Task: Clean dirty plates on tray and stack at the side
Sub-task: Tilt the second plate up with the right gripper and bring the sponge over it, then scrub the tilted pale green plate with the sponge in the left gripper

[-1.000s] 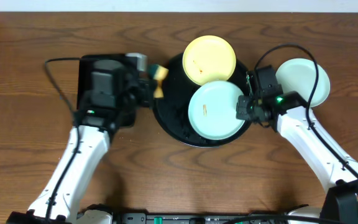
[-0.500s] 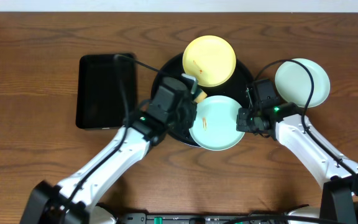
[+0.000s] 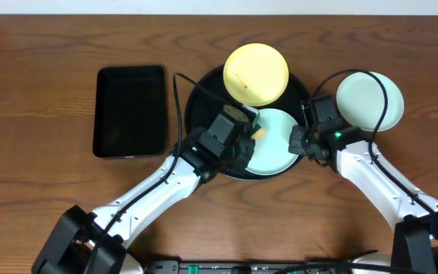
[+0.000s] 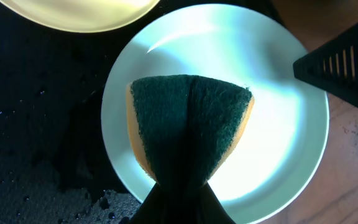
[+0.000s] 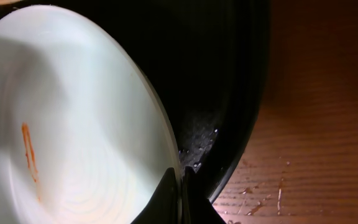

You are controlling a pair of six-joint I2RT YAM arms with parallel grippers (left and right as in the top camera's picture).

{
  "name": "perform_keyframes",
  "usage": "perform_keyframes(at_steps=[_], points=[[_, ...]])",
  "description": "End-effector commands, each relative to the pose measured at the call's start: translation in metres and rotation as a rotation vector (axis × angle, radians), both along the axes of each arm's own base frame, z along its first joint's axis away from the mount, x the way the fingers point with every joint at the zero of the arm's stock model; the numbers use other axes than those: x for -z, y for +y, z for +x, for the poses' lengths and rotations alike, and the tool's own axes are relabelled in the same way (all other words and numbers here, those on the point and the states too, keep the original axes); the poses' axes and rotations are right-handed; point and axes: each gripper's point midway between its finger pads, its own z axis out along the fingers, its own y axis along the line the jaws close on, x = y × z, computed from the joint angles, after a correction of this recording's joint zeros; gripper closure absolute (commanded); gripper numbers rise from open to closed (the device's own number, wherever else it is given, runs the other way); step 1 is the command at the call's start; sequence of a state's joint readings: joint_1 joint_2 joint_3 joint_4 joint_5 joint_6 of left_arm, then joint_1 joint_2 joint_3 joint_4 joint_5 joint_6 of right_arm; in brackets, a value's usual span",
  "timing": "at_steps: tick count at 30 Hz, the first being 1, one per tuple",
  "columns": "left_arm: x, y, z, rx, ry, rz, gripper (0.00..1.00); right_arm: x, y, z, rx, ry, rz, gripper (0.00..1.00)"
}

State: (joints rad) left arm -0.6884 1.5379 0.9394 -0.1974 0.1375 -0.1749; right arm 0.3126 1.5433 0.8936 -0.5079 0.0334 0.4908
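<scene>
The round black tray (image 3: 204,103) holds a pale yellow plate (image 3: 257,74) with a small smear and a light teal plate (image 3: 278,148). My left gripper (image 3: 251,131) is shut on a green and yellow sponge (image 4: 188,124) held above the teal plate (image 4: 278,124). My right gripper (image 3: 298,141) is shut on that plate's right rim (image 5: 180,180). In the right wrist view the plate (image 5: 73,124) is tilted and has an orange-red smear (image 5: 28,149). A second teal plate (image 3: 369,100) lies on the table to the right of the tray.
A rectangular black tray (image 3: 131,110) lies left of the round tray. The round tray's floor is wet (image 4: 36,186), and water drops lie on the wood beside it (image 5: 260,193). Arm cables loop over the tray and the right plate.
My left arm has swung from the rectangular tray across to the teal plate, bringing the sponge over it. My right gripper has kept its hold on the plate's rim.
</scene>
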Motion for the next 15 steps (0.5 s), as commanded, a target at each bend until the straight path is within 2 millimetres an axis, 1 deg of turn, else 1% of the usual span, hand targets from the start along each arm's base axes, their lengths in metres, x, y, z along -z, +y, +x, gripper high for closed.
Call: perform_keyframes(at_steps=[1, 5, 9, 11, 13, 15], points=[[-0.011, -0.003, 0.008, 0.007, -0.043, 0.001, 0.93, 0.001, -0.011, 0.002, 0.044, -0.012, -0.040, 0.99], [-0.003, -0.002, 0.007, 0.008, -0.028, 0.012, 0.93, 0.001, -0.011, 0.002, 0.043, -0.013, -0.039, 0.99], [0.010, -0.004, 0.006, 0.014, -0.003, 0.033, 0.93, 0.002, -0.011, 0.001, 0.043, -0.007, -0.041, 0.99], [0.016, -0.007, 0.010, 0.014, -0.006, 0.030, 0.92, 0.002, -0.011, 0.001, 0.043, -0.006, -0.042, 0.99], [0.017, -0.012, 0.015, 0.014, -0.023, 0.013, 0.93, 0.002, -0.012, 0.000, 0.043, -0.005, -0.042, 0.99], [0.019, -0.014, 0.016, 0.018, -0.021, 0.008, 0.93, 0.003, -0.012, 0.000, 0.042, -0.001, -0.043, 0.99]])
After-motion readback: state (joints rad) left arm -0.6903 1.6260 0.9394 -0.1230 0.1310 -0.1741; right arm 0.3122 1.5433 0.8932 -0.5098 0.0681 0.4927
